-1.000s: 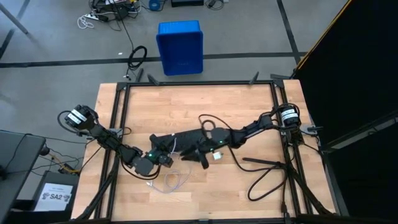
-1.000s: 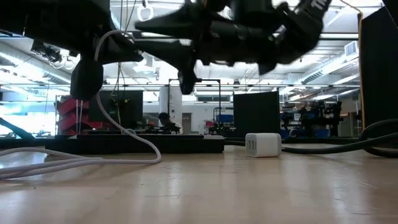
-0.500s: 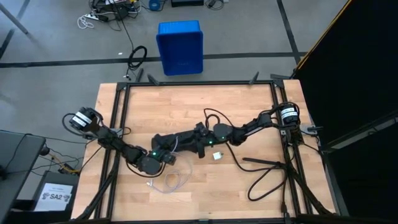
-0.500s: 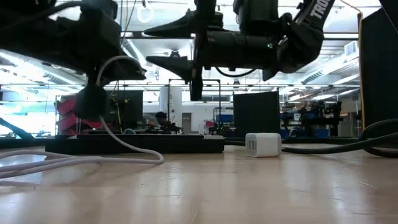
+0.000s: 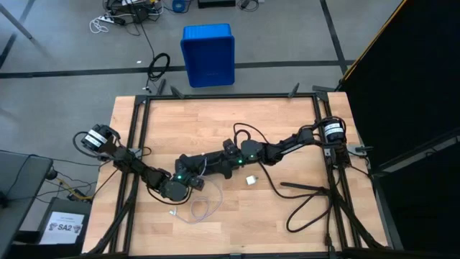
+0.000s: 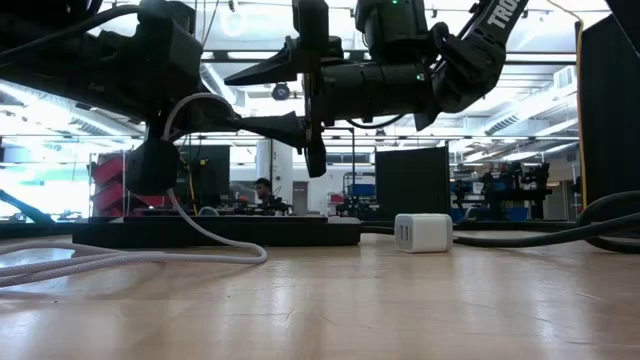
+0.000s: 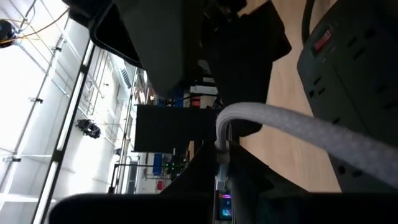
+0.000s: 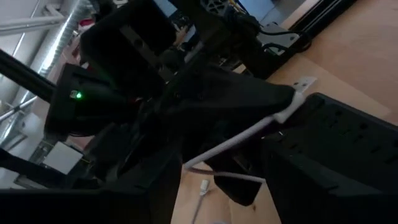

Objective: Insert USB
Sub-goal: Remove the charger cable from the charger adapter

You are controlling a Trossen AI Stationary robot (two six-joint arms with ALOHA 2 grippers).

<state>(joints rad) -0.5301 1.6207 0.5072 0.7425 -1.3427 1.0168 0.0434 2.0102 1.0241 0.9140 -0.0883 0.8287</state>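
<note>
The USB (image 5: pixel 194 210) is a thin whitish cable looped on the wood near the table's front; one end rises to my left gripper (image 5: pixel 194 178), which is shut on it. In the low view the USB (image 6: pixel 215 235) sags from there to the table. A black power strip (image 7: pixel 348 74) lies flat on the table just beyond that gripper's fingertips. My right gripper (image 6: pixel 232 102) hovers level above the strip (image 6: pixel 240 230), open, its two fingers one above the other with nothing between them. My left gripper pinches the USB at its plug end (image 8: pixel 303 83) between its two fingers, which point level toward the power strip. The cable (image 7: pixel 261 121) bends out at the fingertips and doubles back. It is lifted clear there and hangs slack to the table.
A small white cube adapter (image 5: pixel 250 180) stands on the table right of the strip, also in the low view (image 6: pixel 422 232). A thick black cord (image 5: pixel 302 205) coils at the front right. A blue bin (image 5: pixel 208 54) stands on the floor beyond the far edge.
My right gripper has gone toward the table's far left, away from the white cube and over the strip, and its wrist has rolled. My left gripper has sunk a little with the USB end, which stays in its fingers.
</note>
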